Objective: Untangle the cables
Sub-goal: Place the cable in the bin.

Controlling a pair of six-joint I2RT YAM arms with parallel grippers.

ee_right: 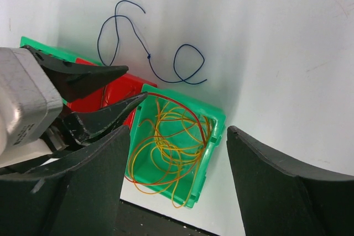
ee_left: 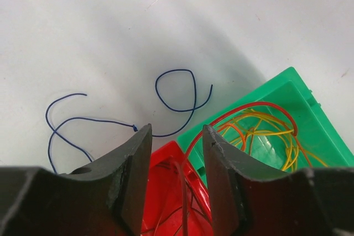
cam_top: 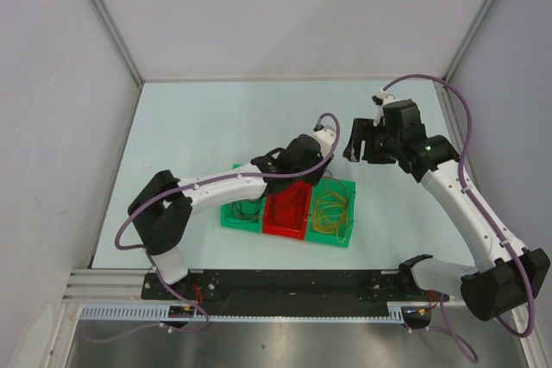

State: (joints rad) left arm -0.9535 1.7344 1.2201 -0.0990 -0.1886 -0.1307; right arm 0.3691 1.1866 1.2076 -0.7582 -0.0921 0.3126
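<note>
A thin blue cable [ee_left: 177, 89] lies looped on the table beyond the bins; it also shows in the right wrist view [ee_right: 149, 56]. Yellow-orange cables [ee_right: 171, 147] lie coiled in the right green bin [ee_right: 215, 120]. A red cable [ee_left: 243, 108] arcs from the red bin [ee_left: 166, 192] over that green bin's edge and runs between my left gripper's [ee_left: 177, 131] open jaws. In the top view the left gripper [cam_top: 302, 174] hangs over the red bin's far edge. My right gripper [ee_right: 178, 131] is open and empty near the far right corner of the right green bin, to the right of the left gripper [cam_top: 362, 151].
Three bins stand in a row near the table's front: a green one [cam_top: 235, 213] on the left holding thin wires, the red one [cam_top: 285, 213] in the middle, and a green one [cam_top: 345, 191] on the right. The black base rail [cam_top: 285, 282] runs just in front of them.
</note>
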